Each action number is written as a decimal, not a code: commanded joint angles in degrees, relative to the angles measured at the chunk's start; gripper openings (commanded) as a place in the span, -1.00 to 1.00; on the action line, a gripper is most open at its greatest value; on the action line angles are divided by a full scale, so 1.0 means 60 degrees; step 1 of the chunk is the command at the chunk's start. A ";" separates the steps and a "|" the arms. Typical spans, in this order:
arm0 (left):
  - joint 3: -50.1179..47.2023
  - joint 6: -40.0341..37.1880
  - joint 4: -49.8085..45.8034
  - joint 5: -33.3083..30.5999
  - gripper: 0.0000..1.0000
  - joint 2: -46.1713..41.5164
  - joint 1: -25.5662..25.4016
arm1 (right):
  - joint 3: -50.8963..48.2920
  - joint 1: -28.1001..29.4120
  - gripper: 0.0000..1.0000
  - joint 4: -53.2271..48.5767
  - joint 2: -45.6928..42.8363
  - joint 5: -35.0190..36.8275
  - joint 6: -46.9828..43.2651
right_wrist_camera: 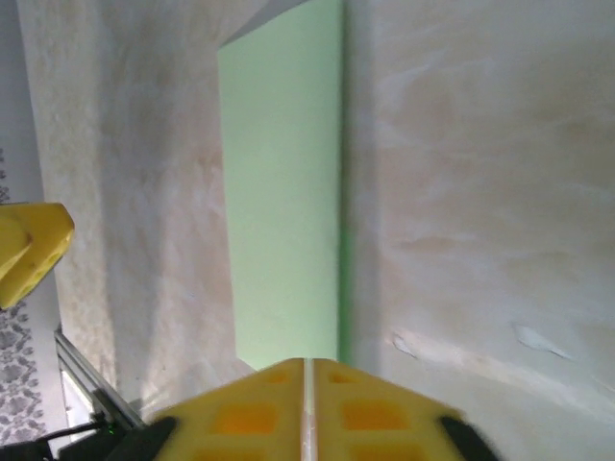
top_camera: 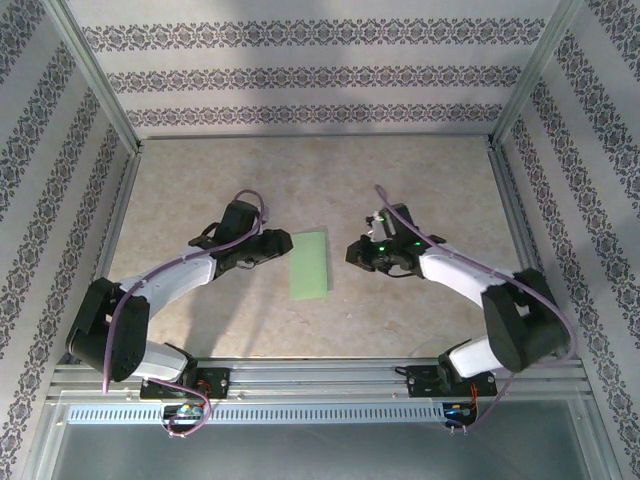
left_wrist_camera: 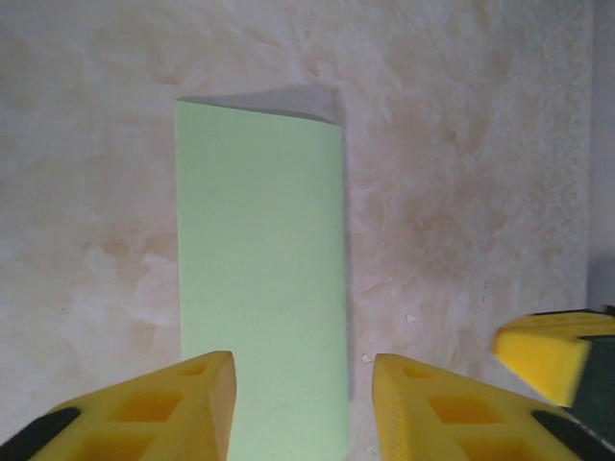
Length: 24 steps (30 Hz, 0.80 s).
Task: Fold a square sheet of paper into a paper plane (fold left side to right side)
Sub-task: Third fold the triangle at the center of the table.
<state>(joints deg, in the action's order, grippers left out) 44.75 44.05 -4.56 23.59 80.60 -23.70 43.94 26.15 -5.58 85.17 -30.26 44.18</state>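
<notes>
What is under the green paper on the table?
The paper lies flat on the marbled beige table, which shows all around it. Anything directly beneath the paper is covered and cannot be seen.

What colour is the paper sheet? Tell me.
The paper is plain pale green; clearest from the left wrist.

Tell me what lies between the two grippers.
The square sheet of paper, creased narrow, lies flat on the table between the left gripper and right gripper, as the top view shows.
</notes>
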 commanded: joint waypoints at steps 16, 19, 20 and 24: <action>-0.0955 -0.0164 0.1068 0.1016 -0.45 0.0083 0.0700 | 0.1132 0.1003 -1.00 0.1751 0.2940 0.0073 0.0752; -0.0913 -0.0179 0.1097 0.1031 -0.46 0.0171 0.0702 | 0.1128 0.0999 -1.00 0.1709 0.3045 0.0147 0.0700; -0.0911 -0.0179 0.1105 0.1032 -0.46 0.0210 0.0699 | 0.1143 0.0994 -1.00 0.1668 0.3102 0.0158 0.0653; -0.0838 -0.0208 0.0995 0.1098 -0.47 0.0342 0.0706 | 0.1212 0.1003 -1.00 0.1439 0.3382 0.0246 0.0519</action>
<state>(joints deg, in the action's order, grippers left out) 38.24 44.27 1.78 28.99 81.89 -20.12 49.89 31.66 3.66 103.96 -29.85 48.10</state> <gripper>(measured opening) 0.268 0.055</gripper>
